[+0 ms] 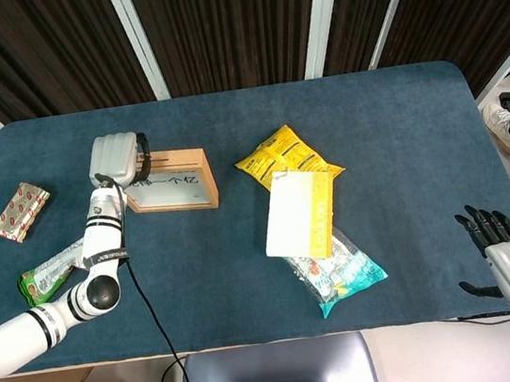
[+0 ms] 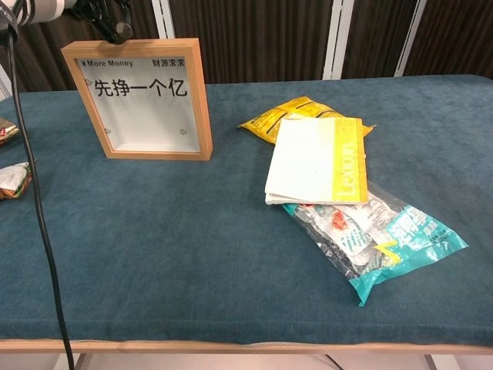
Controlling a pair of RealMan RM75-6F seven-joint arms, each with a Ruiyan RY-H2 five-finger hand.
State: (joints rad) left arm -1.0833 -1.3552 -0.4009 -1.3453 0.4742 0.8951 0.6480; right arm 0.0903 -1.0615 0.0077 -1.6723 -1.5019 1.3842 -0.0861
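A wooden picture frame (image 1: pixel 173 182) (image 2: pixel 142 100) with Chinese writing stands upright at the table's left. My left hand (image 1: pixel 117 158) hovers over the frame's top left corner. Its dark fingers (image 2: pixel 108 19) hang just above the top edge in the chest view, and whether they touch it is unclear. My right hand (image 1: pixel 506 255) is off the table's front right corner, fingers spread, holding nothing; the chest view does not show it.
A yellow snack bag (image 1: pixel 283 154) (image 2: pixel 296 112), a white and yellow packet (image 1: pixel 298 213) (image 2: pixel 316 158) and a clear teal bag (image 1: pixel 343 274) (image 2: pixel 377 231) overlap at centre right. A red-patterned snack (image 1: pixel 20 210) and a green packet (image 1: pixel 48 274) (image 2: pixel 14 179) lie far left. A black cable (image 2: pixel 35 208) hangs at the left.
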